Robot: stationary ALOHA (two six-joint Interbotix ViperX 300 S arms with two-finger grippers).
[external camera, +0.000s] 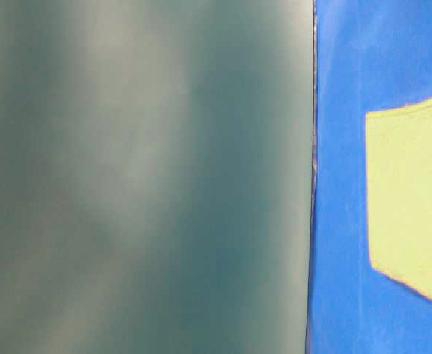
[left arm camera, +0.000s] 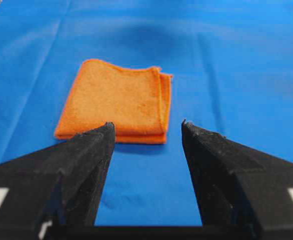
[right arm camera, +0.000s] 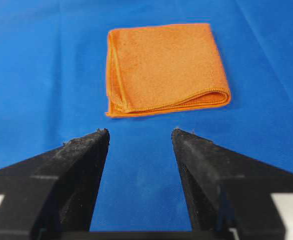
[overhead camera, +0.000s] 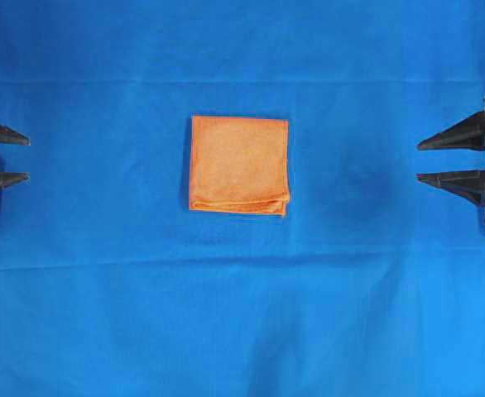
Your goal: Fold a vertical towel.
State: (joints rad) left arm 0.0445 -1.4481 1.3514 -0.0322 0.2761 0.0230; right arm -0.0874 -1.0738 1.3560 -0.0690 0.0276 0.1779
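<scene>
Orange microfibre, folded into a compact near-square, is what I have at the middle of my overhead view: the towel (overhead camera: 239,165) lies flat on the blue cloth (overhead camera: 242,314) that covers the whole work surface. I can see several stacked layers along its lower edge in that view, with the hems lining up fairly closely and one corner at the lower right peeking out a little. From the left wrist camera the towel sits ahead of the fingertips with its layered edges on the right side; from the right wrist camera the layered hems are on its left and a rounded fold runs along the near edge. My left gripper (overhead camera: 26,160) is parked at the left border, jaws apart, holding nothing and well clear of the towel. My right gripper (overhead camera: 420,161) sits at the opposite border, jaws likewise spread and empty, also well apart from the towel. The table-level camera is mostly blocked by a blurred grey-green surface (external camera: 142,177), with the towel washed out pale at its right edge.
</scene>
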